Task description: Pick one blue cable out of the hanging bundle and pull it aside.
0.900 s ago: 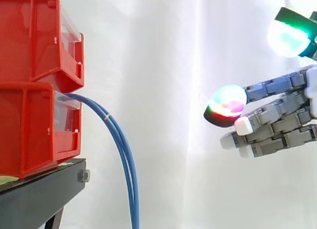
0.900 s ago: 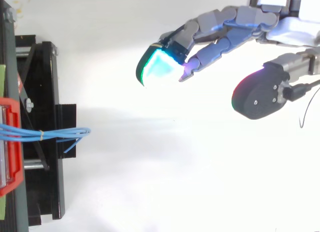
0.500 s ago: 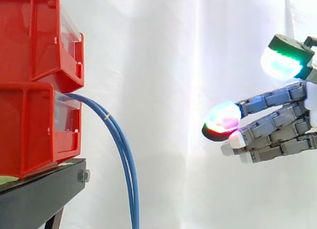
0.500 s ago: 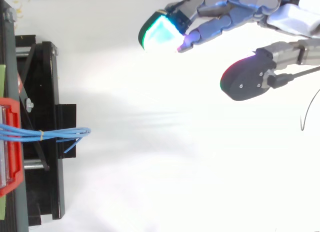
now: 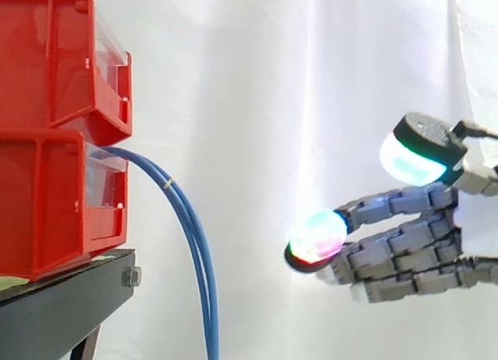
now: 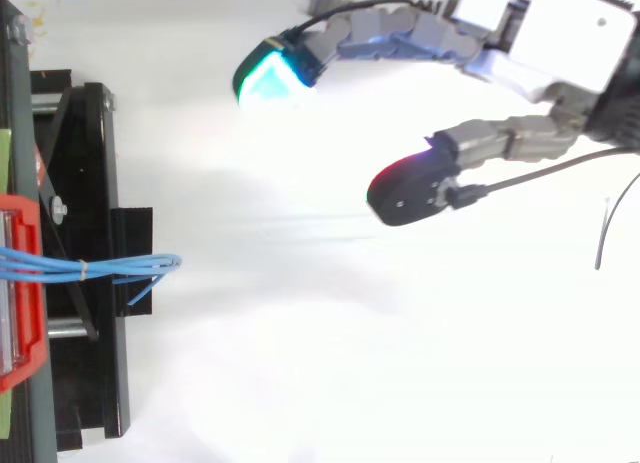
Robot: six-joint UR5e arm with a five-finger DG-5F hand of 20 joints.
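Note:
A bundle of thin blue cables comes out of the lower red bin and hangs down in a curve past the black stand. From above, the blue cables reach out from the bin, tied with a small band. The hand is at the right, well clear of the cables, fingers stretched toward them and thumb raised apart. It holds nothing. In the top view the hand sits at the upper right, with its glowing fingertips leading.
Two red bins are stacked on the black stand at the left. A white curtain hangs behind. Open space separates the cables from the hand.
The hand has moved left toward the cables and dropped lower in the side view. Its fingers stay spread. The cables have not moved.

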